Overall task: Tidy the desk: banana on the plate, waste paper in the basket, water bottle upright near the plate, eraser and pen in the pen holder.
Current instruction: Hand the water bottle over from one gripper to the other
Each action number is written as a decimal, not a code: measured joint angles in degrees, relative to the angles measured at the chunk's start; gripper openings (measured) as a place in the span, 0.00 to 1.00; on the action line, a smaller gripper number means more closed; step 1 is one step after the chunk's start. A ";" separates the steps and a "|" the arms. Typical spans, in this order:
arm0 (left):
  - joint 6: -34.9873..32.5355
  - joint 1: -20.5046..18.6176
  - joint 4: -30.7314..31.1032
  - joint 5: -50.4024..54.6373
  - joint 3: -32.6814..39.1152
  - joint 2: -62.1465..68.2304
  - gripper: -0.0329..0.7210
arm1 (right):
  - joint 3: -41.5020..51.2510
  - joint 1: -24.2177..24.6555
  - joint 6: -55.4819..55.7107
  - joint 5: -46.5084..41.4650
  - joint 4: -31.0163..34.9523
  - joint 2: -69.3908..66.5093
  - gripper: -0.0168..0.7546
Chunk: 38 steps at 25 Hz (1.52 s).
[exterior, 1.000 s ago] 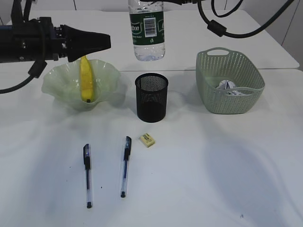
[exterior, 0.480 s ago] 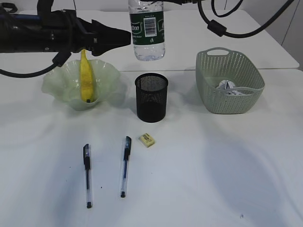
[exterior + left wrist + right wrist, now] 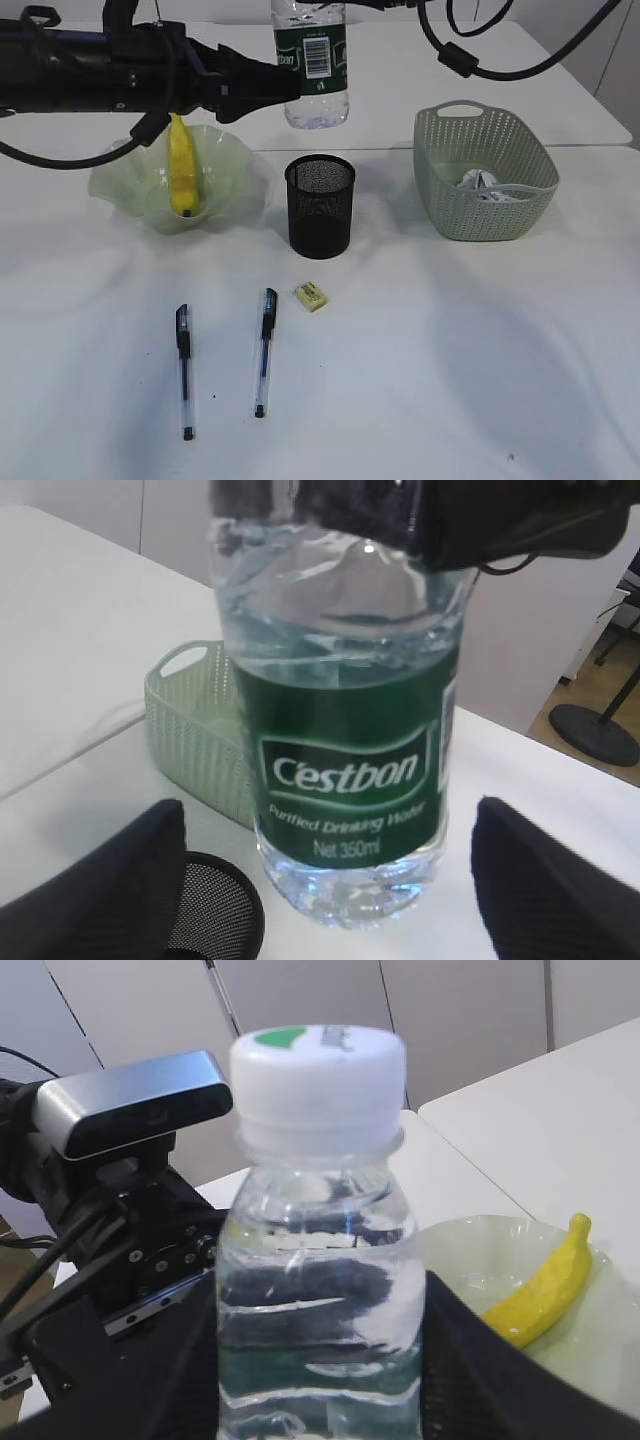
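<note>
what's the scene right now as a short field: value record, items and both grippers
banana: lying in the plate
waste paper: inside the basket
water bottle: upright, lifted off the desk, held near its top by the right gripper
left gripper: open, fingers on either side of the bottle's label, not touching it
pen holder: upright between plate and basket, nothing seen inside
eraser: on the desk in front of the pen holder
pens: two, flat on the desk

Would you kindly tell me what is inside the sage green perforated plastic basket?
Crumpled white waste paper lies inside the sage green perforated plastic basket. The near wall hides the basket floor, so anything lower is unseen.
</note>
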State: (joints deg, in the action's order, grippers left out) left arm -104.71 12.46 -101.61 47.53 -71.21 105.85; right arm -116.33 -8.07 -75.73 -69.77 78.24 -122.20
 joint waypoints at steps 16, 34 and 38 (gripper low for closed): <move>0.00 1.13 0.00 -0.47 -4.41 0.23 0.87 | 0.00 0.00 0.00 0.00 0.00 0.00 0.51; 0.08 4.00 0.00 -4.83 -7.51 2.77 0.85 | 0.00 0.00 -0.09 0.00 -0.10 0.00 0.51; 0.08 4.09 0.00 -5.34 -7.51 2.77 0.85 | 0.00 0.00 -0.09 0.25 -0.10 0.00 0.51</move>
State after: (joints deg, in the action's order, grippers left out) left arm -104.63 16.55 -101.61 42.19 -78.72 108.62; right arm -116.33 -8.07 -75.82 -69.52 78.14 -122.20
